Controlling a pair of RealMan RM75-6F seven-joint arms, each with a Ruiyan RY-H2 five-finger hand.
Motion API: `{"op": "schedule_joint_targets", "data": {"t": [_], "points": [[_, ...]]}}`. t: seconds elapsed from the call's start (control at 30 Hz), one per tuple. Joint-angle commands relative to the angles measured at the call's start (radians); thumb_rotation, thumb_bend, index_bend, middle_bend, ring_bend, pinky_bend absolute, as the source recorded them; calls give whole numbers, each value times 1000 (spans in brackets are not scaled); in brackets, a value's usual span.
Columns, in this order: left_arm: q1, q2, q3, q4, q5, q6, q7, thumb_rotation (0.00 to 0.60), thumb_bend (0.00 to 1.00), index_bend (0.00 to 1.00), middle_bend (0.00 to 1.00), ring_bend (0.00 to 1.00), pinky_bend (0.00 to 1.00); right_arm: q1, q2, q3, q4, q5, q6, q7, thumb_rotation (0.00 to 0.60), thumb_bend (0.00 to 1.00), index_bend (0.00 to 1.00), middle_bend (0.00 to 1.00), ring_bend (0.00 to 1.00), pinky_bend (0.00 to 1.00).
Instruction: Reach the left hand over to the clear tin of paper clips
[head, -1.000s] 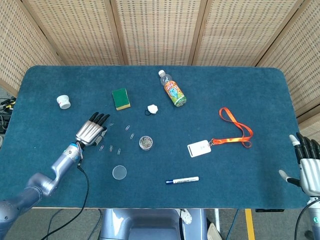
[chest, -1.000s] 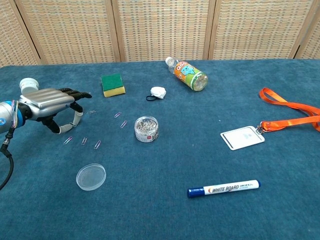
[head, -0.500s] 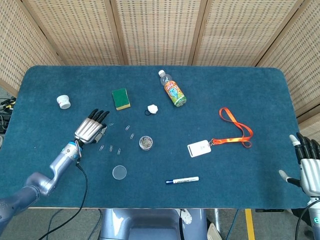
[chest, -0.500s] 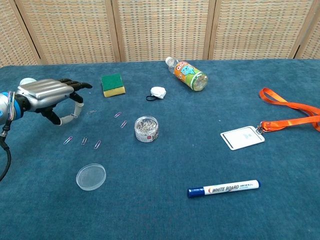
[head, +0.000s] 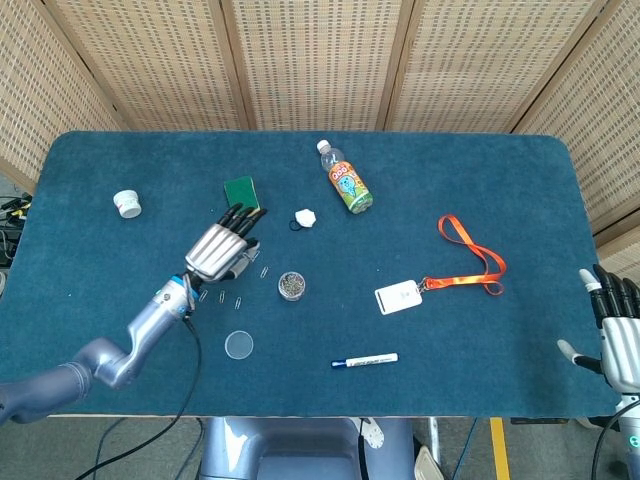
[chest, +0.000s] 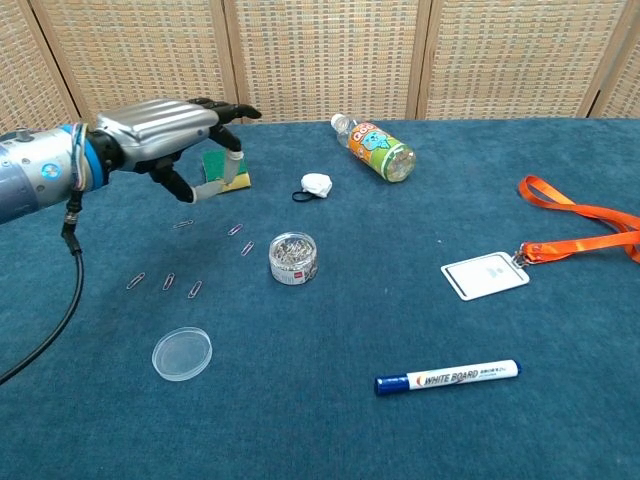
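The clear tin of paper clips (head: 291, 285) (chest: 293, 258) stands lidless near the table's middle. My left hand (head: 222, 249) (chest: 172, 131) hovers raised above the cloth, left of the tin and a little behind it, thumb and index finger pinching a paper clip. Its fingertips (chest: 236, 112) point toward the green sponge (head: 240, 190). Several loose paper clips (chest: 165, 282) lie on the cloth below the hand. My right hand (head: 620, 335) hovers above the table's right front edge, fingers apart and empty.
The tin's clear lid (head: 238, 345) (chest: 181, 353) lies in front of the clips. A bottle (chest: 377, 147), a white wad (chest: 317, 184), a badge with orange lanyard (chest: 485, 274), a marker (chest: 447, 377) and a small white cap (head: 127, 204) are spread around the blue table (head: 470, 180).
My left hand has lifted off the cloth and swung right toward the tin, now partly covering the sponge in the chest view. The right hand has not moved.
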Motion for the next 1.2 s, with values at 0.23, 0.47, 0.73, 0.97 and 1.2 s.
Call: {"op": "schedule_joint_targets", "data": {"t": [0.23,0.47,0.73,0.97,1.2], "points": [[-58,-67,-26,-78,-118,-75,201,600,503,795,0,0,0,-5,7,0,2,1,5,19,600,0,7,0,0,0],[-67,-131,-25,-21,-169,-101,210,600,503,795,0,0,0,-5,10,-4,0,-8,3,27,600,0,7,0,0,0],[-87,-176,-26,40,-172,-108,202,600,503,795,0,0,0,0,8,-6,1,-9,-7,30,600,0,7,0,0,0],[-92,-182,-19,29,-186,-116,230,600,503,794,0,0,0,4,8,-5,5,-4,-16,36,600,0,7,0,0,0],[-90,-179,-15,22,-190,-106,240,600,503,786,0,0,0,3,9,-4,7,-3,-13,41,600,0,7,0,0,0]]}}
